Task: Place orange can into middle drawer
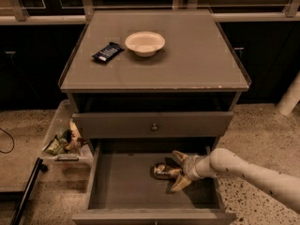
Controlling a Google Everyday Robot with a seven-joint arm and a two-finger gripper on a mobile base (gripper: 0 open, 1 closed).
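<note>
The orange can [161,171] lies on its side on the floor of the pulled-out middle drawer [123,184], right of the drawer's centre. My gripper [174,171] reaches into the drawer from the right on its pale arm. Its two fingers [178,156] are spread apart above and below the can's right end. The gripper looks open, with the can resting on the drawer floor between the fingertips.
A white bowl [145,42] and a dark flat packet [107,52] sit on the cabinet top. The drawer front above [153,125] with a small knob is closed. A clear bin [65,139] with wrappers stands at the cabinet's left. A white post [290,97] stands at right.
</note>
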